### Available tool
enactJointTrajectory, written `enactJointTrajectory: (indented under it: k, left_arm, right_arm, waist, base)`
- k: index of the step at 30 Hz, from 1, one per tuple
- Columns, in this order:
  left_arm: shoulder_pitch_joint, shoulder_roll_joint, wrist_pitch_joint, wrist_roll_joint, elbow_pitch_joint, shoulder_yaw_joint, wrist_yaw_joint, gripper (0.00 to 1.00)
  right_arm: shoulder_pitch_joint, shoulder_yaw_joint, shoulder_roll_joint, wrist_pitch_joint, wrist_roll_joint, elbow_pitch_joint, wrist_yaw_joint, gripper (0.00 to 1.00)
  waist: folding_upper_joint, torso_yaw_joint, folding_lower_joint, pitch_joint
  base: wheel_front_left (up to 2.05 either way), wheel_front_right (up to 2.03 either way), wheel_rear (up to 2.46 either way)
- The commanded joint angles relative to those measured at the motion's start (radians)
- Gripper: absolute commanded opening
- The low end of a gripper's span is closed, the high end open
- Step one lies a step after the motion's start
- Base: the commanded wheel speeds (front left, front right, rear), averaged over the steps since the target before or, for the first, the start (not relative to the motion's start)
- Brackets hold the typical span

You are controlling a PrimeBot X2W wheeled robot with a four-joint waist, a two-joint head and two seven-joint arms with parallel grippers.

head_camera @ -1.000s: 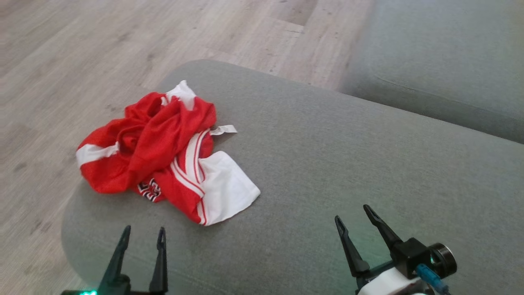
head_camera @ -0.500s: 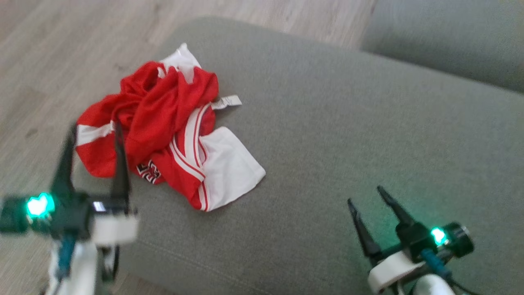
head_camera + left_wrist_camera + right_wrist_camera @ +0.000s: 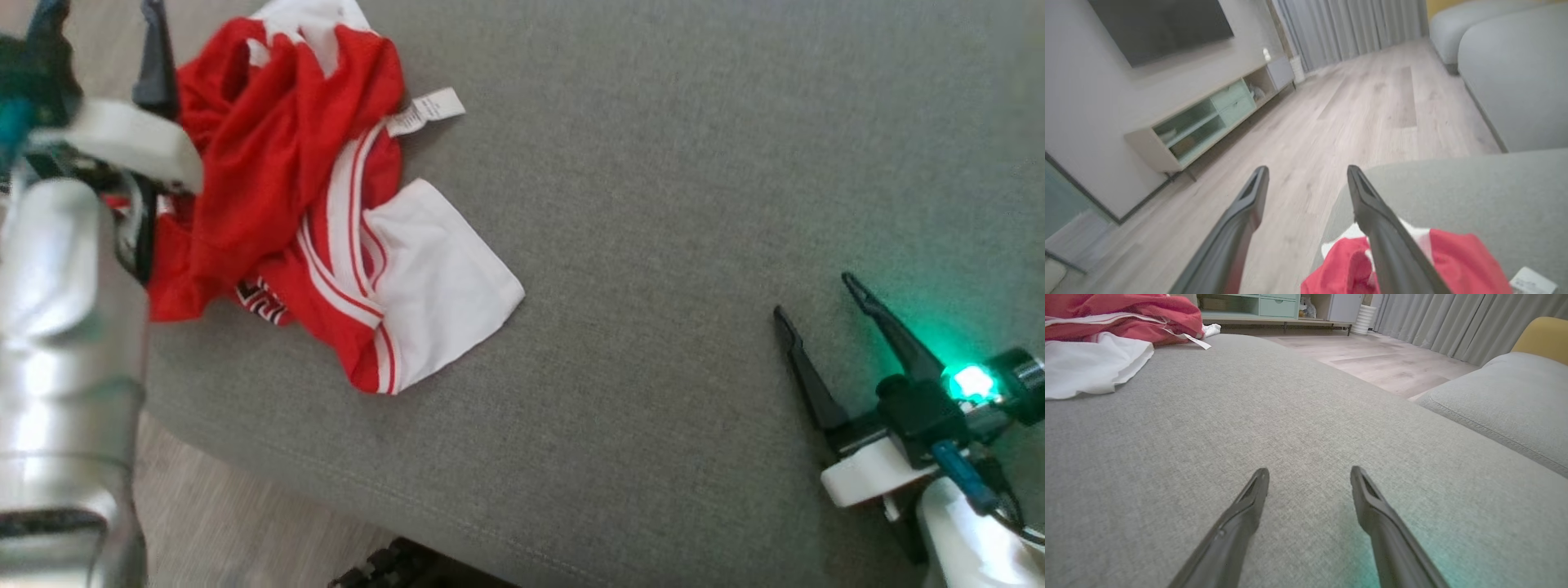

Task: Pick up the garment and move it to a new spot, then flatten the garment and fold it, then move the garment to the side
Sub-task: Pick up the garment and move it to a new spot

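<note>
Lying crumpled, the red-and-white garment point(image 3: 302, 188) was observed at the left edge of the cushion point(image 3: 653, 204), its label point(image 3: 424, 110) exposed. The left gripper point(image 3: 1306, 171) was recorded at the garment's left side, jaws spread, nothing held. The right gripper point(image 3: 815, 298) was noted over bare cushion, well apart from the garment, jaws likewise spread and empty.

Garment: crumpled red-and-white mesh garment point(image 3: 294, 163), its left side hidden behind silver left forearm point(image 3: 65, 327).
Print: black print point(image 3: 260, 298) on garment's lower fold, unreadable.
Tag: white care label point(image 3: 424, 110) at garment's right, lettering too small.
Gripper: left gripper point(image 3: 98, 33) beside garment, blurred, tips cut off.
</note>
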Motion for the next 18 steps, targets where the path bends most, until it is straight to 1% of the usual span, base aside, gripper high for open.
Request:
enactJointTrajectory:
  k: [1,3,5,8,13,16,17,18]
  left_arm:
    - [-0.029,0.062,0.012,-0.011,0.001,0.027,-0.004,1.0]
    - [-0.085,0.07,0.058,-0.02,0.097,0.015,-0.02,1.0]
    - [-0.125,0.067,0.09,-0.045,0.174,0.006,-0.036,1.0]
    - [-0.166,0.062,0.118,-0.079,0.26,-0.014,-0.046,1.0]
    - [-0.196,0.034,0.141,-0.15,0.345,-0.087,-0.048,1.0]
    - [-0.205,0.051,0.146,-0.19,0.38,-0.114,-0.048,1.0]
    - [-0.208,0.06,0.143,-0.194,0.389,-0.124,-0.048,0.95]
    - [-0.211,0.065,0.134,-0.202,0.395,-0.13,-0.048,0.49]
  right_arm:
    - [-0.012,0.024,-0.014,-0.005,-0.005,-0.011,-0.001,1.0]
    - [-0.015,0.025,-0.024,-0.005,-0.006,-0.024,-0.001,1.0]
    - [-0.016,0.02,-0.032,-0.005,-0.007,-0.035,-0.001,1.0]
    - [-0.019,0.005,-0.041,-0.005,-0.009,-0.046,-0.001,1.0]
    - [-0.023,-0.026,-0.047,-0.005,-0.015,-0.063,-0.001,1.0]
    - [-0.025,-0.026,-0.046,-0.005,-0.018,-0.066,-0.001,1.0]
    - [-0.028,-0.024,-0.044,-0.005,-0.019,-0.066,-0.001,1.0]
    - [-0.031,-0.022,-0.044,-0.005,-0.019,-0.066,-0.001,1.0]
  waist:
    - [0.0,-0.015,-0.0002,0.051]
    - [0.0,-0.024,-0.0002,0.08]
    - [0.0,-0.033,-0.0002,0.108]
    - [0.0,-0.044,-0.0002,0.145]
    - [0.0,-0.047,-0.0002,0.186]
    - [0.0,-0.052,-0.0002,0.194]
    - [0.0,-0.055,-0.0002,0.195]
    - [0.0,-0.058,-0.0002,0.195]
  base:
    - [0.0,0.0,0.0]
    - [0.0,0.0,0.0]
    - [0.0,0.0,0.0]
    - [0.0,0.0,0.0]
    - [0.0,0.0,0.0]
    - [0.0,0.0,0.0]
    - [0.0,0.0,0.0]
    - [0.0,0.0,0.0]
